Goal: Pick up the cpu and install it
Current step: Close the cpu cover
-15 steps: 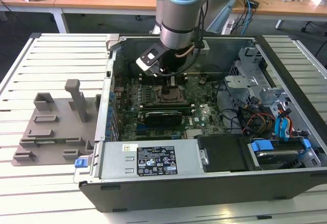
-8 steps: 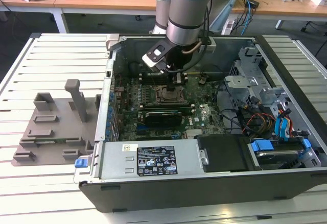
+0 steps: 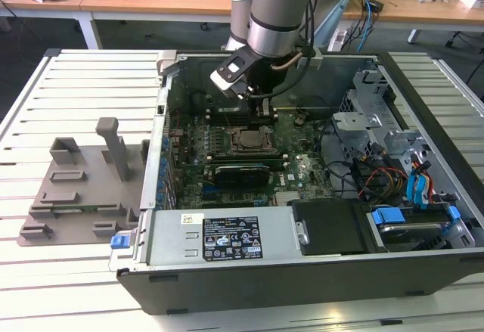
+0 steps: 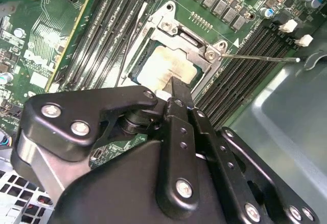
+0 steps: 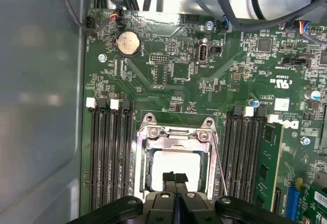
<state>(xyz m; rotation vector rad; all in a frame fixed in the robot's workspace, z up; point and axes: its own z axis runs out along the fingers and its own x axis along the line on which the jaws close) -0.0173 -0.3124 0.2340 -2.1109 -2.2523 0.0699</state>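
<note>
"Where is the cpu right now?"

"The cpu (image 5: 171, 162) lies flat inside the socket frame (image 5: 176, 132) on the motherboard (image 5: 173, 76). Its pale top shows through the frame's opening in both wrist views. It looks level to me, but my own fingers hide its near edge, so I cannot vouch that it sits fully down."

"And your gripper?"

"My gripper (image 5: 174, 177) hangs directly over that near edge with the two fingers pressed together, and nothing between them that I can see. Whether the tips touch the chip's top or hover just above it, I cannot tell."

"So what worries you?"

"Mostly the seating. If the chip is a touch skewed in its recess and I bear down, I judge the contacts underneath would take the load unevenly and could bend. If my tips do rest on it, any sideways drift of my wrist could scrape the top plate or nudge it off square."

"Anything around the socket?"

"The thin lever wire (image 5: 220, 169) stands just beside the frame, close to my fingers, and it could catch on my linkage. The memory slots (image 5: 110, 157) flank the socket on both sides, so a slip either way would hit them. In the exterior view my arm reaches down into the open computer case (image 3: 302, 287), which I judge leaves little room to swing."
</note>
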